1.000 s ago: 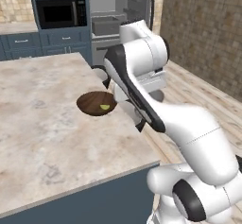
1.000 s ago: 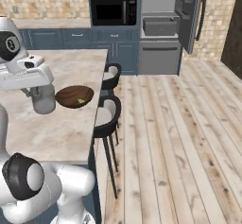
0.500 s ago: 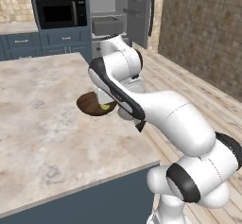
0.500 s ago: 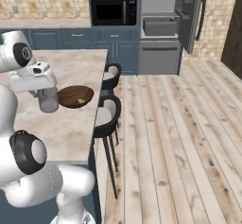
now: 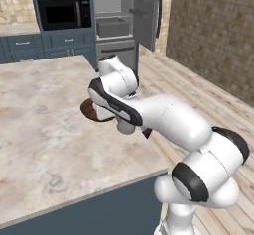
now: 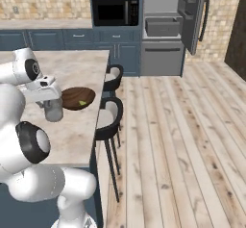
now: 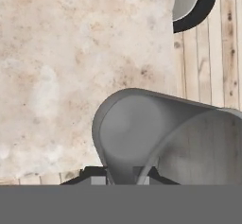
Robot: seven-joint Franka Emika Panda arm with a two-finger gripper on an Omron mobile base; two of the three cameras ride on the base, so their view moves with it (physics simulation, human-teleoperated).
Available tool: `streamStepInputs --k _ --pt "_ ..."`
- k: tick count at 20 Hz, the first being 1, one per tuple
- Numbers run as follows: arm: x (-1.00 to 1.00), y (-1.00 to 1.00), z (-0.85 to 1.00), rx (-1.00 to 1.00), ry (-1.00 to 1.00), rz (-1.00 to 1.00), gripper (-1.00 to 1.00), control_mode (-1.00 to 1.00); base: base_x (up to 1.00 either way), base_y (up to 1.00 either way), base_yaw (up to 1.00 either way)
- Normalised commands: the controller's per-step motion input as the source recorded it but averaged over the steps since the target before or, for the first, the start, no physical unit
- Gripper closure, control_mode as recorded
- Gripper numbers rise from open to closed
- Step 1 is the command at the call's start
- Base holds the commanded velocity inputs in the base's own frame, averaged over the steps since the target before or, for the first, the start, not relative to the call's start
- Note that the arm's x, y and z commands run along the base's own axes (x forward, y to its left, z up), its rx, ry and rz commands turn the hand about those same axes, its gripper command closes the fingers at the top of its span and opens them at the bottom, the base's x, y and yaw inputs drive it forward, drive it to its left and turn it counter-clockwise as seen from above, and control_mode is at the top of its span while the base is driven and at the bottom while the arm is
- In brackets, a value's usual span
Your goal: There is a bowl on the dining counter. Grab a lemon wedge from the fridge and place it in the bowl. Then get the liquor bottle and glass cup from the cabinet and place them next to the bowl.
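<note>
My gripper (image 6: 52,101) is shut on the rim of the glass cup (image 6: 53,111), a short grey tumbler held low over the dining counter (image 6: 72,135). Just right of the cup sits the dark wooden bowl (image 6: 72,97) with the small yellow-green lemon wedge (image 6: 82,103) inside it. In the hand view the glass cup (image 7: 142,138) opens toward the camera, with one fingertip on each side of its wall at my gripper (image 7: 122,173). My arm covers most of the bowl (image 5: 88,109) in the left base view. I cannot tell whether the cup touches the counter. The liquor bottle and the cabinet are out of view.
The grey fridge (image 6: 166,30) stands open at the back, its door (image 6: 192,15) swung to the right. A black microwave (image 6: 115,11) sits left of it. Two black stools (image 6: 109,119) stand along the counter's right edge, above the wooden floor (image 6: 182,140).
My arm has swung over the counter and brought the glass cup down and closer to the bowl's left side. The grip on the cup has not changed.
</note>
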Motion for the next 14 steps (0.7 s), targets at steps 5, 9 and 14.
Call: streamStepInputs --k 5,9,14 --pt "0.26 0.27 -0.50 0.00 0.00 0.00 1.00 -1.00 0.00 0.00 0.00" --pt "0.41 0.27 -0.38 0.00 0.00 0.00 1.00 -1.00 0.00 0.00 0.00" --pt "0.37 0.19 -0.27 0.00 0.00 0.00 1.00 -1.00 0.00 0.00 0.00"
